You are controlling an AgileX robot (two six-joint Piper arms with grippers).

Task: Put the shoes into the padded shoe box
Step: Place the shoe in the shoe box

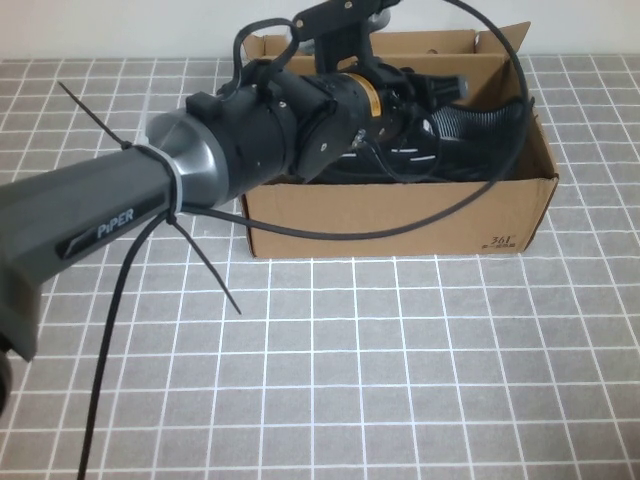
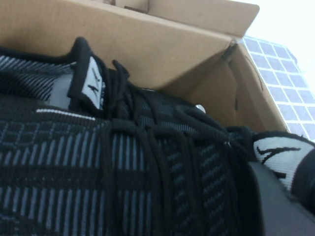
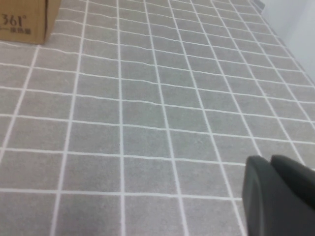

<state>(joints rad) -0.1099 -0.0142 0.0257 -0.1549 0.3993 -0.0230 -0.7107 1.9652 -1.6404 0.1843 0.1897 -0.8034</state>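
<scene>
The shoes (image 1: 440, 140) lie inside the cardboard box (image 1: 400, 215), which stands at the far side of the grey tiled table (image 1: 400, 360). The left gripper (image 1: 400, 110) reaches down into the box over them, its arm and black cable (image 1: 300, 232) blocking the view; whether it grips cannot be told. The right gripper (image 3: 278, 194) hovers above bare tiles away from the box, fingers together.

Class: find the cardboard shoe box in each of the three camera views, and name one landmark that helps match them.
High view: the shoe box sits upper centre, shoes inside, left claw reaching in.
Left wrist view: its inner walls rise behind the shoes.
Right wrist view: only one corner, top left; right claw over the table.
Shared landmark: the "361" print.
</scene>
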